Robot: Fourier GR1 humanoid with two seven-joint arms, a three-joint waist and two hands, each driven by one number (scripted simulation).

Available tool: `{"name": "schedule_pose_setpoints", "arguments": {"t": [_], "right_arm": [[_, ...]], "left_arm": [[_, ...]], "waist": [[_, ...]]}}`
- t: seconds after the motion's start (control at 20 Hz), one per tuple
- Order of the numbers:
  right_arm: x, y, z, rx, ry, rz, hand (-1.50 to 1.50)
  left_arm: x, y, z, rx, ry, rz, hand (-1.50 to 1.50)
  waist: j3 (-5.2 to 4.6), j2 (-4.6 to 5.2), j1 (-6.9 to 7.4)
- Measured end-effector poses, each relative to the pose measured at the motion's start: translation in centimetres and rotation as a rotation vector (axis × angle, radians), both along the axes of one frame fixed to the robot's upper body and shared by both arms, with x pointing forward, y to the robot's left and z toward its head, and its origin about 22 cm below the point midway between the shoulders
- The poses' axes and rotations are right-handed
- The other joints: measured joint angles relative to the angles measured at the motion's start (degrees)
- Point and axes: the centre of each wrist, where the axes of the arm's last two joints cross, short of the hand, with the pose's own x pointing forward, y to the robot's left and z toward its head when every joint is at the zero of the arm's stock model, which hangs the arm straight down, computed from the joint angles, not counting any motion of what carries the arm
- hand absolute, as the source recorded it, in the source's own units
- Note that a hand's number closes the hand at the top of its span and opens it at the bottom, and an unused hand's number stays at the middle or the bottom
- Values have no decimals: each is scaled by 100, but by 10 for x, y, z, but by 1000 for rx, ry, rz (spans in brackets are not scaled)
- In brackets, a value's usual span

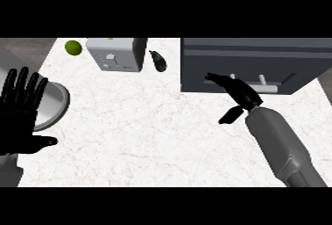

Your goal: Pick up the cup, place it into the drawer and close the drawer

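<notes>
- Right hand (pixel 239 93) lay straight-fingered at the drawer (pixel 207 66) front, grasping nothing; left hand (pixel 19 116) rested open at left
- No cup showed; the drawer looked rigid, probably best pushed beside its handle (pixel 269 88)

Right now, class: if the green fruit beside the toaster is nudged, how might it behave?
The green fruit looks round, so it would probably roll. It is small beside the toaster, so likely light. Near the edge of the counter, it might roll off.

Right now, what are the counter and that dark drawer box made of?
The counter looks like white marble: faint veins run through it. The drawer box seems painted metal or plastic, flat dull dark grey; I can't tell which.
</notes>
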Motion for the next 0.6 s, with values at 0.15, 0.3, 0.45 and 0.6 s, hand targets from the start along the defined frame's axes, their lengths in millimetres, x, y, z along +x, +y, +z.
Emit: {"name": "schedule_pose_setpoints", "arguments": {"t": [0.15, 0.3, 0.45, 0.6], "right_arm": [[14, -6, 6, 6, 14, 0, -150], [24, -12, 15, 17, 22, 30, -150], [31, -25, 24, 24, 41, 51, -150], [33, -33, 27, 33, 61, 71, -150]], "left_arm": [[-1, 3, 0, 2, -4, -10, -150], [1, 3, 1, -7, -3, -19, -150], [3, -2, -1, -9, -4, -36, -150], [3, -4, -3, -1, -4, -42, -150]], "waist": [[-2, 11, 49], [-3, 6, 105], [6, 37, 185], [1, 45, 235]]}}
